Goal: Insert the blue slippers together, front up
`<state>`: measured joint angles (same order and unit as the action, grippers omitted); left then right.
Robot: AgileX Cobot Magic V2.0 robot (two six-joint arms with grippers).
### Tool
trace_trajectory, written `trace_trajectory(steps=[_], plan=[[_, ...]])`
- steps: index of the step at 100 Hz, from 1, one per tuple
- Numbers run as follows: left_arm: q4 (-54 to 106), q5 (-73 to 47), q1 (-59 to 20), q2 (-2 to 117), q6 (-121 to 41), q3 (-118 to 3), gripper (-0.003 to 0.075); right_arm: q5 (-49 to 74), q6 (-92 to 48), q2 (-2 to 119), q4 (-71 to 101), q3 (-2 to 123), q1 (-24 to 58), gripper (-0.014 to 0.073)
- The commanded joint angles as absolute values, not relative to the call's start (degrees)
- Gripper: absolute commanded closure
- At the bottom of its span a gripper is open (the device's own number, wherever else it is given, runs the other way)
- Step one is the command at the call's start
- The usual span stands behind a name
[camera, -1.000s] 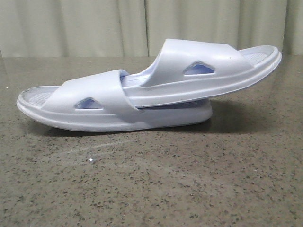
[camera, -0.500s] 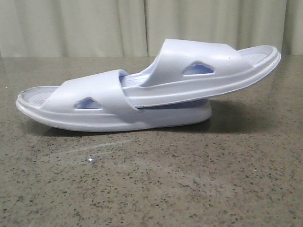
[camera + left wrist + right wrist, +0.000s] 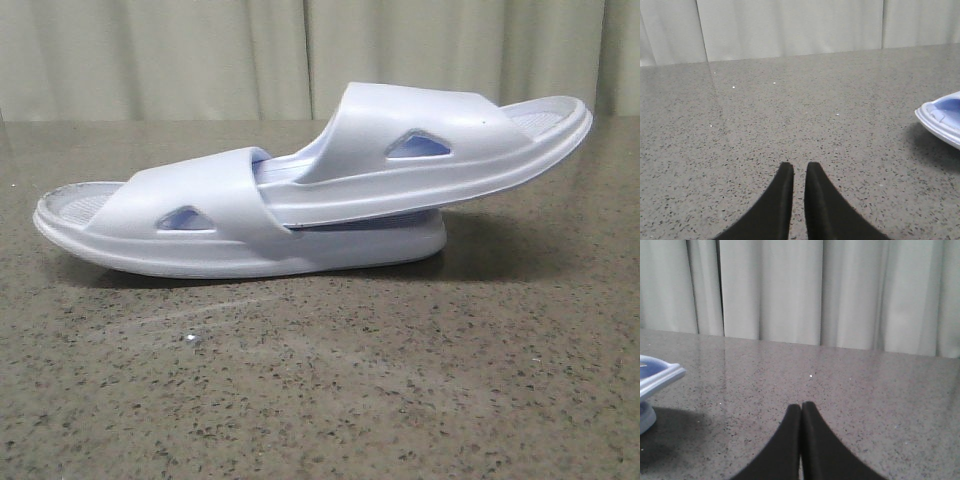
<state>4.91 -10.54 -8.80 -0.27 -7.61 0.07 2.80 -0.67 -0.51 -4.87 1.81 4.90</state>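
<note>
Two pale blue slippers lie nested on the speckled table. The lower slipper (image 3: 200, 215) rests flat, its strap towards the left. The upper slipper (image 3: 430, 150) has one end pushed under that strap, and its other end tilts up to the right. Neither gripper shows in the front view. My left gripper (image 3: 799, 167) is empty, its fingers nearly together with a thin gap, low over bare table; a slipper end (image 3: 942, 117) lies off to one side. My right gripper (image 3: 801, 407) is shut and empty, with a slipper end (image 3: 657, 372) off to its side.
The grey speckled stone table (image 3: 320, 380) runs across the whole view. A pale pleated curtain (image 3: 200, 55) hangs behind its far edge. Nothing else stands on the table in view.
The nested slippers have settled very slightly to the left. Nothing else has visibly changed.
</note>
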Motion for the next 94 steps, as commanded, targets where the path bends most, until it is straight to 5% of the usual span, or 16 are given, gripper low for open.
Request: trace_trajectory(steps=[1,94], plan=[[5.06,-5.8,-8.91,-1.88,-7.02,0.6,0.0704,-5.22,1.0,-0.29,-5.62,0.73,4.18,0.0701],[5.06,-5.8,-8.91,-1.88,-7.02,0.6,0.0704,-6.88,1.8,-0.29,-4.93,-1.78,4.18,0.0701]])
